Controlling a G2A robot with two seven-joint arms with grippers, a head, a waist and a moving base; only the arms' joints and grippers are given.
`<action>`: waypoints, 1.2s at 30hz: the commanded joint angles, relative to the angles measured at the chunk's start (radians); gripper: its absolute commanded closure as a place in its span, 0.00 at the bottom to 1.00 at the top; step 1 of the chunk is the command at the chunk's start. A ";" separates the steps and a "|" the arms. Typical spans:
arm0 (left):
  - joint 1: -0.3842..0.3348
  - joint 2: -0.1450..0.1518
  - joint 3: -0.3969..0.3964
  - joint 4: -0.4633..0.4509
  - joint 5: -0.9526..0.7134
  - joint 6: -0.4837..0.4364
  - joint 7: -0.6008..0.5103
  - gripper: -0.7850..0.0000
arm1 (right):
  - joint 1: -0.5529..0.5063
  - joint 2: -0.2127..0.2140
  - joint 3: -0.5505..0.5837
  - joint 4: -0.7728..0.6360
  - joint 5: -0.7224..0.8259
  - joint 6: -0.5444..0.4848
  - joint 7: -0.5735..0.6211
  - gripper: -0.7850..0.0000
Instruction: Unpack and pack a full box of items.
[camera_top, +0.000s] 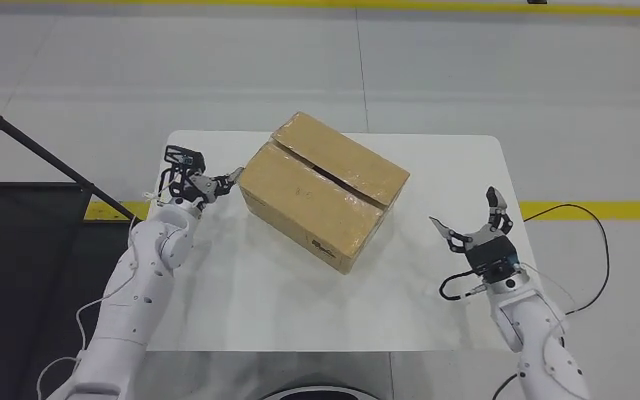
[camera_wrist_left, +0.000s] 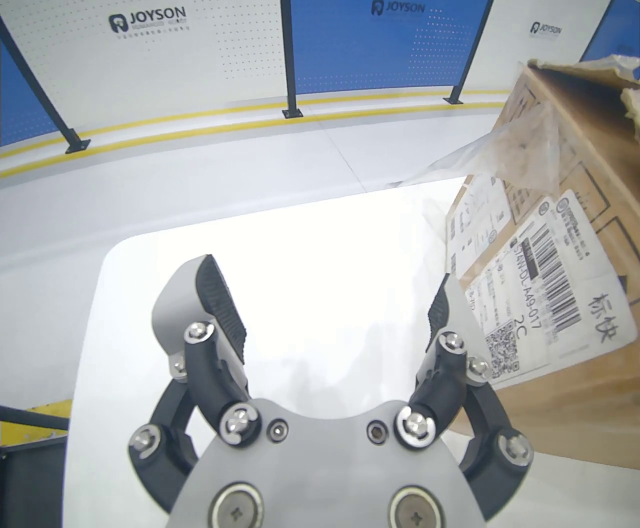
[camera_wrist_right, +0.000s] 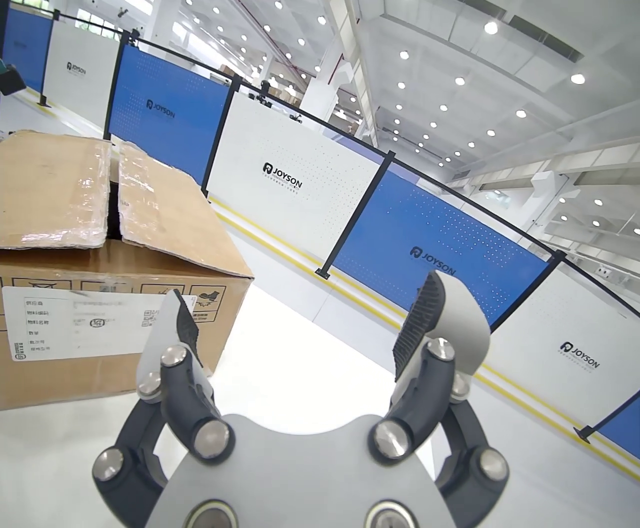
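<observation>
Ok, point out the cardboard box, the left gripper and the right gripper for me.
cardboard box (camera_top: 305, 190), top view, on the top flap nearer the robot.
left gripper (camera_wrist_left: 324, 277), left wrist view, midway between its fingertips.
right gripper (camera_wrist_right: 305, 286), right wrist view, midway between its fingertips.

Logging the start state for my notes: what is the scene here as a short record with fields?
box: cardboard box, angled, mid-table
flaps: down, narrow dark gap between them
tape: peeling loose at the labelled end
left gripper: open, close beside the box's labelled end, contact unclear
right gripper: open, empty, apart from the box
table: white, box on it
</observation>
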 joint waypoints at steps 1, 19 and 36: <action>-0.012 -0.003 0.020 0.024 0.009 -0.032 0.031 0.00 | -0.013 0.000 0.006 -0.007 0.005 0.004 0.001 0.00; 0.123 0.023 -0.001 -0.140 0.043 -0.216 0.102 0.00 | 0.028 -0.002 -0.026 0.014 0.018 -0.019 -0.007 0.00; 0.351 0.038 -0.025 -0.407 0.063 -0.198 0.096 0.00 | 0.045 -0.002 -0.037 0.035 0.022 -0.032 -0.032 0.00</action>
